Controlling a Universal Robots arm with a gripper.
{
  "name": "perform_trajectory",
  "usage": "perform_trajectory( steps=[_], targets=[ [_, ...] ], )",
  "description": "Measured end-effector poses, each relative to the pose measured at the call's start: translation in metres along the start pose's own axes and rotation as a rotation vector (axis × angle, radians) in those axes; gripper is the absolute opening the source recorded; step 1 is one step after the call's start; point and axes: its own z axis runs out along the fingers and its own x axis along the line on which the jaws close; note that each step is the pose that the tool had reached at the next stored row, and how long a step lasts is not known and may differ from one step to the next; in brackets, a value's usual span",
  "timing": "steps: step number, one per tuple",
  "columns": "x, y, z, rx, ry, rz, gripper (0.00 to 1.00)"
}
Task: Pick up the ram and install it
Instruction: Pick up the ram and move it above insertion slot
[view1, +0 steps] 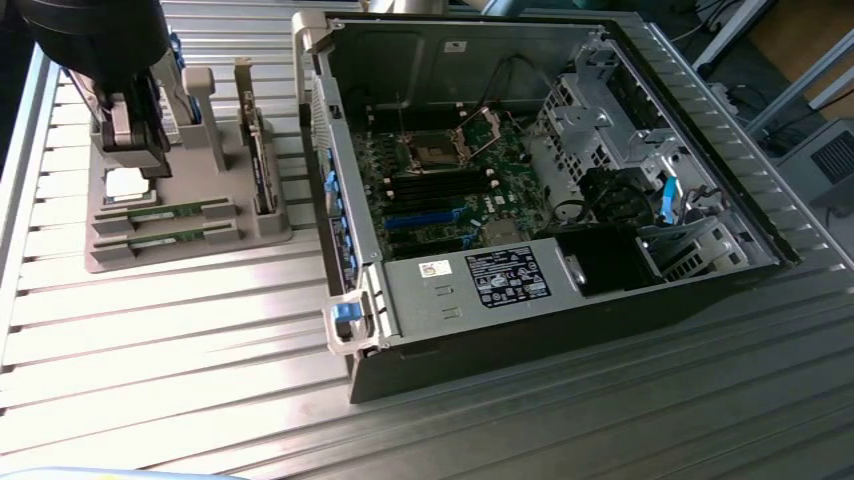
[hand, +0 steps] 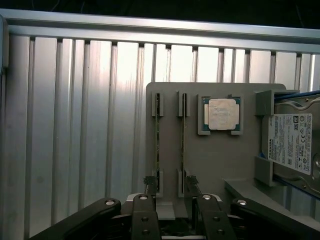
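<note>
My gripper (hand: 170, 181) hangs over the gray holder (hand: 215, 160), fingers (hand: 146, 212) spread and empty at one end of the ram stick (hand: 157, 135) and a second stick (hand: 182, 135), both standing in slots along the holder's edge beside the processor (hand: 221, 114).

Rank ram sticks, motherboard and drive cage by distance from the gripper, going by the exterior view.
From the gripper, open over the gray tray:
1. ram sticks: slotted in the tray right by it, at the exterior view's left.
2. motherboard: inside the open case, middle.
3. drive cage: far side of the case, toward the exterior view's right.
</note>
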Motion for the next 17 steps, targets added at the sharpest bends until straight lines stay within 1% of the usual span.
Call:
perform_trajectory(
  steps=[17],
  targets=[
    [0.0028, -0.0001, 0.0057, 0.0001, 0.0, 0.0, 0.36]
  ],
)
